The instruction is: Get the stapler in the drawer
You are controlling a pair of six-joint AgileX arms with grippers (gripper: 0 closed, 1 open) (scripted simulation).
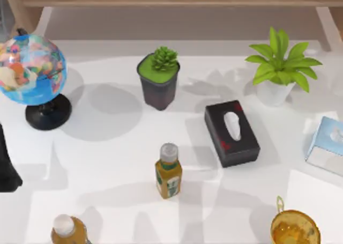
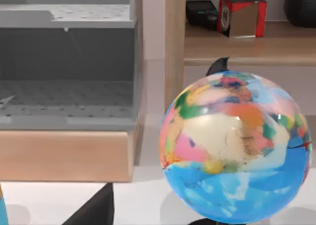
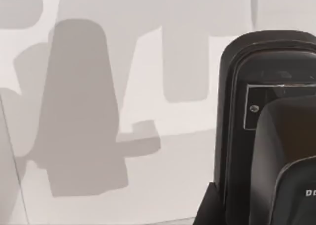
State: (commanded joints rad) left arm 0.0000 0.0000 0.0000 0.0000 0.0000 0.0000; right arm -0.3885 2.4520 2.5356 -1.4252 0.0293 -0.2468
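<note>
I cannot tell if the right end effector point(image 3: 211, 206) is apart, together or clamped on something. The stapler point(image 3: 269, 121) is very close to it in the right wrist view, over the white tabletop point(image 3: 148, 62). I cannot tell if it is held.

The left arm point(image 1: 7, 166) waits at the left edge of the tabletop. Its camera faces the globe point(image 2: 236, 148) and the open drawer point(image 2: 69, 101) behind it.

To do this well, I think the grip must be firm first. Then the stapler should go high over the globe and down into the drawer.

I count one stapler, one drawer, one globe, two bottles point(image 1: 168, 171), two plants point(image 1: 159, 83), two tissue boxes point(image 1: 231, 132) and one cup point(image 1: 295, 229).
</note>
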